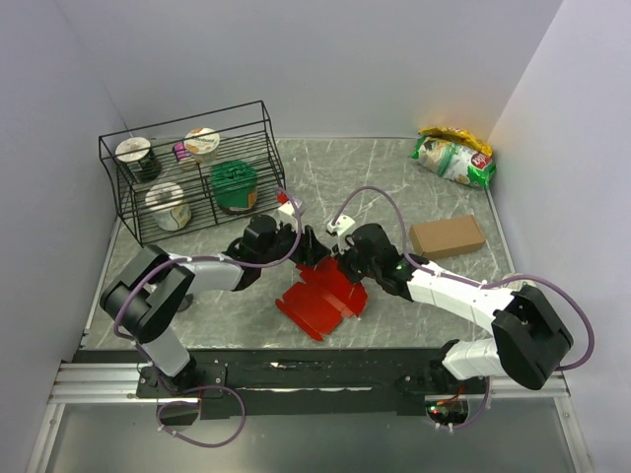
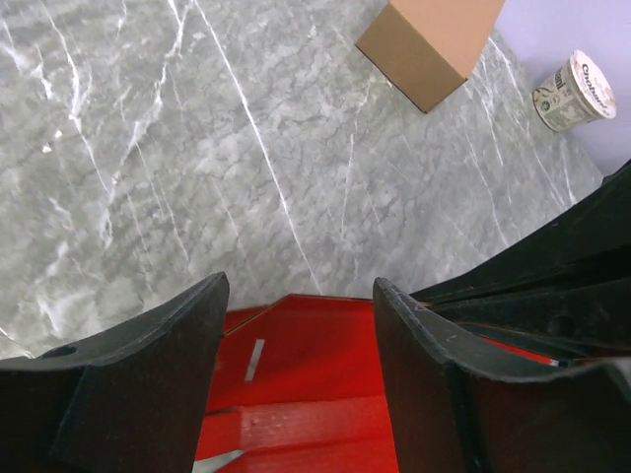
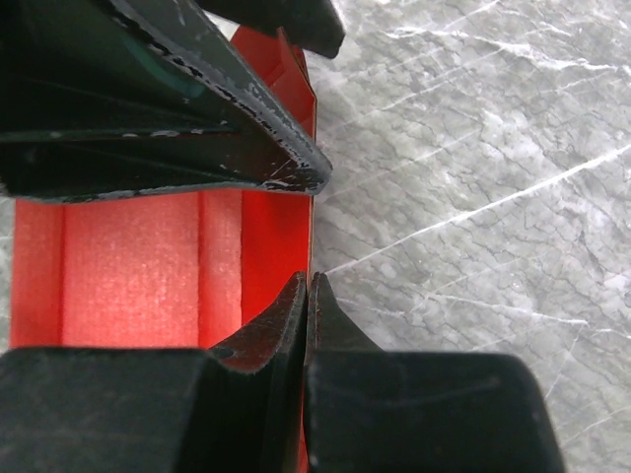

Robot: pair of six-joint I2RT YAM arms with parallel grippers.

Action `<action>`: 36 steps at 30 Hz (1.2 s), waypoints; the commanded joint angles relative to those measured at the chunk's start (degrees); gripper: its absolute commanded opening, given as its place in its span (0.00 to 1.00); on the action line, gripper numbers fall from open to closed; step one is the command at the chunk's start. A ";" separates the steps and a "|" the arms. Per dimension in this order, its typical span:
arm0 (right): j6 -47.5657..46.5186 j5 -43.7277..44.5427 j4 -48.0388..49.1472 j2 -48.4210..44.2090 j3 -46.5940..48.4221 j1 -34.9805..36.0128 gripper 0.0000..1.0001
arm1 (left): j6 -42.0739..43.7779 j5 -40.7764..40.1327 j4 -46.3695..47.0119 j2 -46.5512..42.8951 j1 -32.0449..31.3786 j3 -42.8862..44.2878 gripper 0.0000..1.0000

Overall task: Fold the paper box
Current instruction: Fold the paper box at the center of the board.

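On the paper box [image 3: 138,266] edge, the right hand [image 3: 307,294] pinches.

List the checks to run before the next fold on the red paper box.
1. Right end effector shut on the paper box wall: ok.
2. Left end effector open above the red panel: ok.
3. Left fingers clamping a flap: not ok, nothing gripped.
4. Brown cardboard box away from both arms: ok.
5. Gap between the two end effectors: cannot tell, they are very close.
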 commanded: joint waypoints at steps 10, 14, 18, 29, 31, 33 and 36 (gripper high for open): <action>-0.01 3.66 0.80 0.39 0.62 0.67 0.00 | -13.69 -2.62 3.02 0.31 -6.24 -1.00 0.65; 0.08 5.15 1.15 -0.23 0.18 0.76 0.00 | -15.81 -4.02 4.34 -0.73 -6.43 -2.41 0.66; -0.36 4.98 0.80 -0.67 0.01 0.85 0.00 | -12.83 -8.16 -1.18 -4.07 -5.73 -2.24 0.73; -4.92 6.47 0.45 0.29 0.88 3.04 0.00 | -7.90 -7.81 -9.80 -19.18 7.63 -4.34 0.96; -5.45 7.44 0.10 1.26 1.59 3.74 0.00 | -7.46 -5.98 -11.29 -19.28 10.52 -4.08 0.97; -7.03 9.27 0.62 1.79 1.85 5.41 0.00 | -7.46 -4.92 -11.92 -18.23 12.37 -4.17 0.96; -9.32 14.81 1.68 2.14 1.85 8.22 0.00 | -8.77 -1.85 -10.52 -16.91 15.63 -5.31 0.95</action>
